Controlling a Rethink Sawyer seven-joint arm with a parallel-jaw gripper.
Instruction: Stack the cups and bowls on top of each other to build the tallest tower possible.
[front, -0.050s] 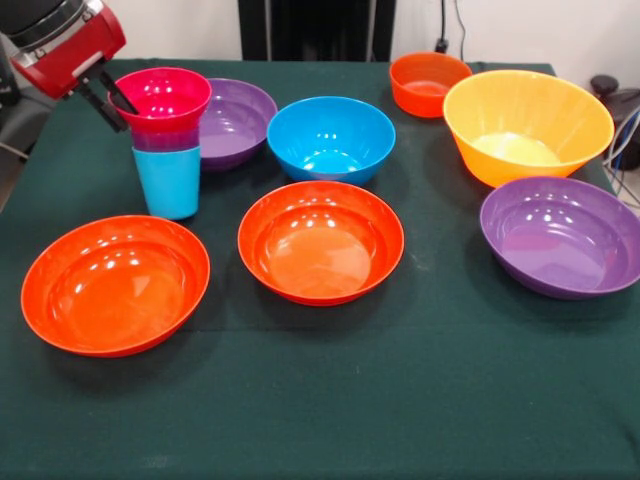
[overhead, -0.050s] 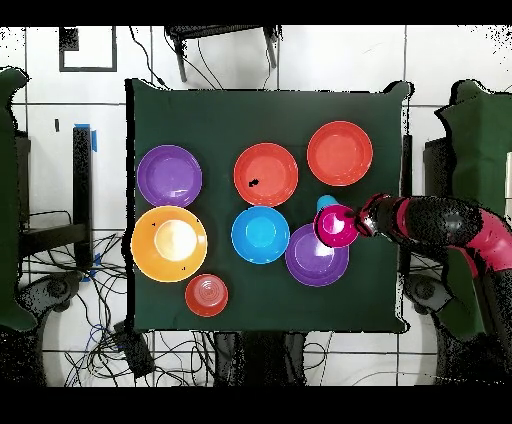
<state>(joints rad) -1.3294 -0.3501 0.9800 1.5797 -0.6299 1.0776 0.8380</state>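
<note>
The tower (front, -0.050s: 167, 140) stands near the left back part of the green table (front, -0.050s: 420, 400): a light blue cup (front, -0.050s: 168, 180) at the bottom, a purple cup (front, -0.050s: 165, 139) nested in it with only its rim band showing, and a small pink bowl (front, -0.050s: 163, 97) on top. The gripper (front, -0.050s: 112, 100) reaches in from the upper left, its two dark fingers (front, -0.050s: 100, 106) slightly parted and astride the pink bowl's left rim (one seems inside, one outside), though whether they actually pinch it I cannot tell. Just behind the tower sits a wide purple bowl (front, -0.050s: 235, 122), with a blue bowl (front, -0.050s: 331, 138) beside it. Two orange-red bowls (front, -0.050s: 115, 284) (front, -0.050s: 320, 240) lie in front, apart from each other. On the right are a small orange bowl (front, -0.050s: 428, 83), a large yellow-orange bowl (front, -0.050s: 527, 125) and another purple bowl (front, -0.050s: 562, 236).
</note>
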